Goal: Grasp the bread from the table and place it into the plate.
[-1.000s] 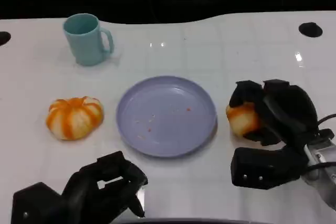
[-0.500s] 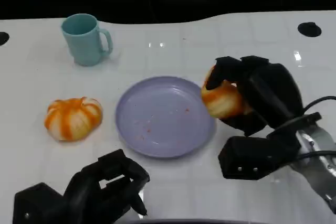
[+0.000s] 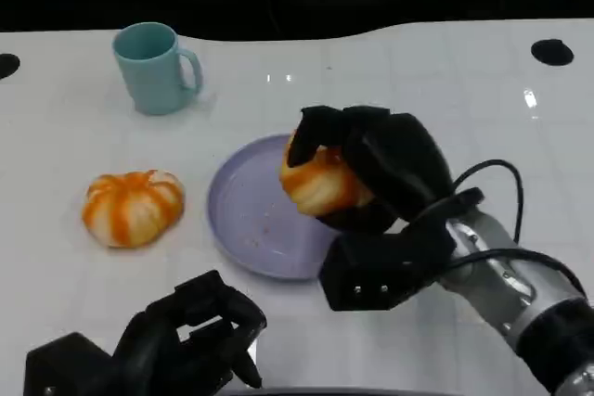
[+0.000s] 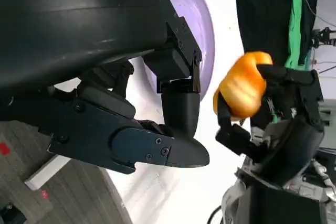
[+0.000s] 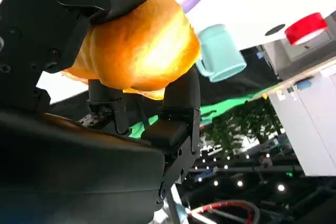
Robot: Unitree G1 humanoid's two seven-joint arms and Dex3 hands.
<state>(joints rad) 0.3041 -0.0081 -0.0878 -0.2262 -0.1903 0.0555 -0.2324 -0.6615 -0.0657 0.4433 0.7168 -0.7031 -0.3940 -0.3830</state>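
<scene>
White tabletop [image 3: 418,71] fills the head view: the right hand [image 3: 371,183] grips the bread [image 3: 320,183] above the purple plate [image 3: 246,220]; lowering it over the middle before letting go looks wise. The left hand [image 3: 186,340] rests curled, holding nothing. From the left wrist, the bread [image 4: 241,90] sits clasped beside the plate's rim [image 4: 202,19]. From the right wrist, fingers [image 5: 178,103] wrap the bread [image 5: 136,51].
</scene>
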